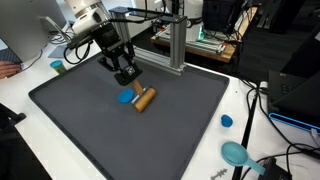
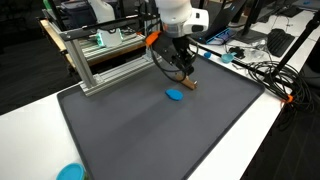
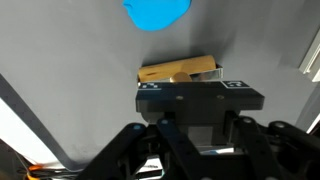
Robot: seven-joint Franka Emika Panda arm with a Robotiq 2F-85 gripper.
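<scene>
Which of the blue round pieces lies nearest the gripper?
The blue disc on the dark mat, beside the wooden roller in the gripper. The other blue pieces lie off the mat on the white table.

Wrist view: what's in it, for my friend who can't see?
A black gripper holds a small wooden roller above a grey mat. A round blue thing lies just past the roller.
</scene>
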